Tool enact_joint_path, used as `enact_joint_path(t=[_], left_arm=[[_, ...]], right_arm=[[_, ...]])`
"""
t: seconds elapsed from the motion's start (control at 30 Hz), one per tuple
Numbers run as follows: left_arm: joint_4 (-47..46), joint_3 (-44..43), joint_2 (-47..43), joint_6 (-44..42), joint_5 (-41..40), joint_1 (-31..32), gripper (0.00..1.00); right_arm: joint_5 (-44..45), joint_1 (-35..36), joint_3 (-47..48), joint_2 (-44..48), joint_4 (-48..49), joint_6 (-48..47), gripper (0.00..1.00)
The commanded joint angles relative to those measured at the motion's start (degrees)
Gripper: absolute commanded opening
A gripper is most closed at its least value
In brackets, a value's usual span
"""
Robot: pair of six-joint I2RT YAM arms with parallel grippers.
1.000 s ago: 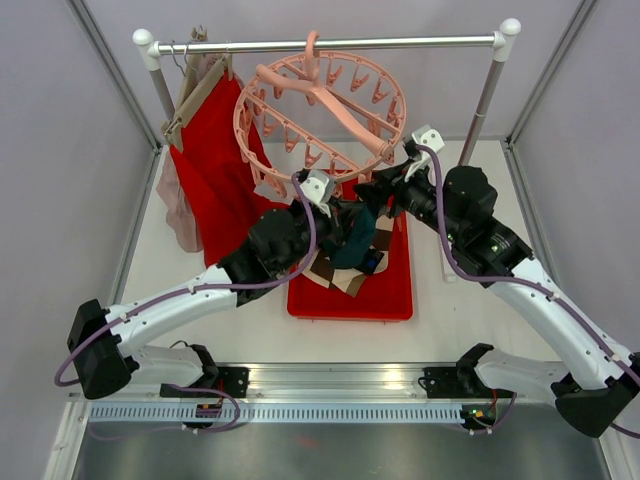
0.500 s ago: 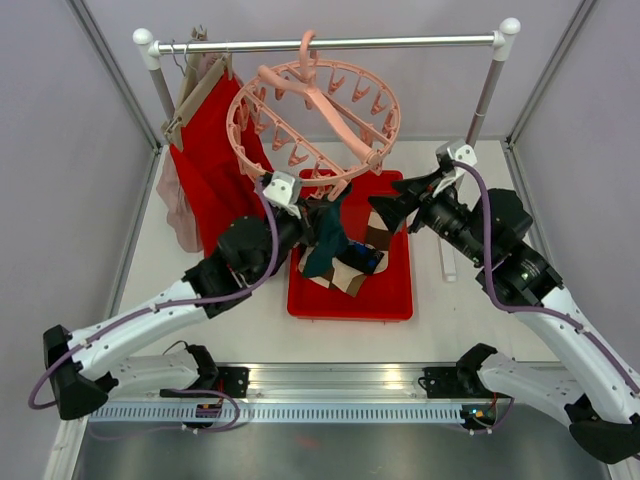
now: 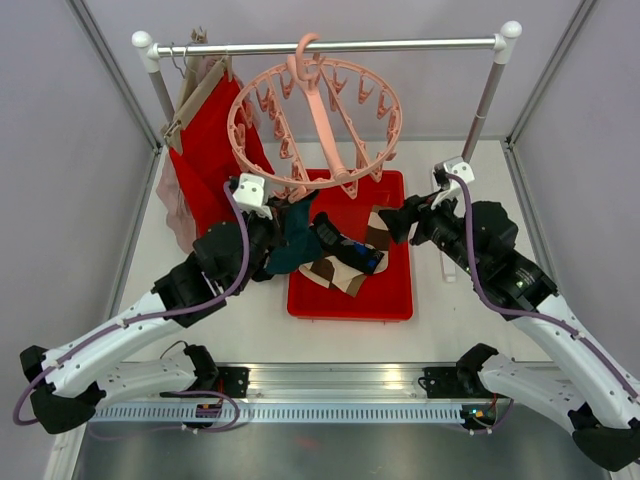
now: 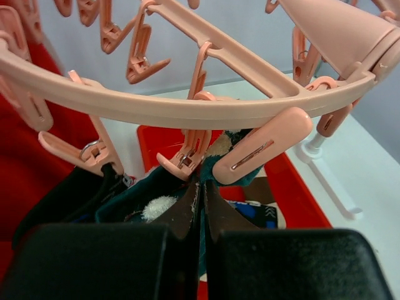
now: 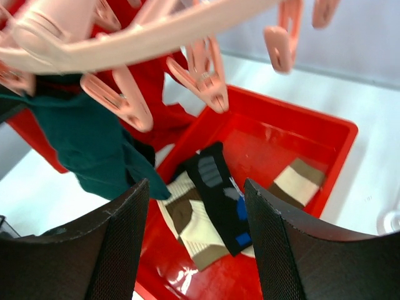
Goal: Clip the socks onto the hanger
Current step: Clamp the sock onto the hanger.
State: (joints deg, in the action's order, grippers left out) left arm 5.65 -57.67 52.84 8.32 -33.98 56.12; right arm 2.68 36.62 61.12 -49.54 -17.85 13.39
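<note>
Right gripper (image 3: 388,222) backed off hanger (image 4: 187,112) rim, jaws released; left gripper (image 4: 200,190) jaws clenched on teal sock (image 3: 292,248).

- No word, brand, number or sign could be read in any of the views.
- The black sock (image 5: 219,187) in the red tray (image 5: 325,134) bore grey and blue blocks only, which were pattern and not letters.
- The dark teal sock (image 3: 295,245) on the left showed no lettering on its visible side.
- The hanger (image 4: 187,112) showed plain pink plastic, and any moulded marks were too blurred to tell.
- The small coloured spots on the near rail (image 3: 330,410) were too small to read.
</note>
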Motion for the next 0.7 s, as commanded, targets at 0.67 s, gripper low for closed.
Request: enact_joint_path(t=[0.67], left_arm=[[6.13,-11.5,1.21,-14.9,-14.0,-2.76,0.02]], right_arm=[[7.08,0.03,-7.24,-2.4,-0.97,2.96,0.67]])
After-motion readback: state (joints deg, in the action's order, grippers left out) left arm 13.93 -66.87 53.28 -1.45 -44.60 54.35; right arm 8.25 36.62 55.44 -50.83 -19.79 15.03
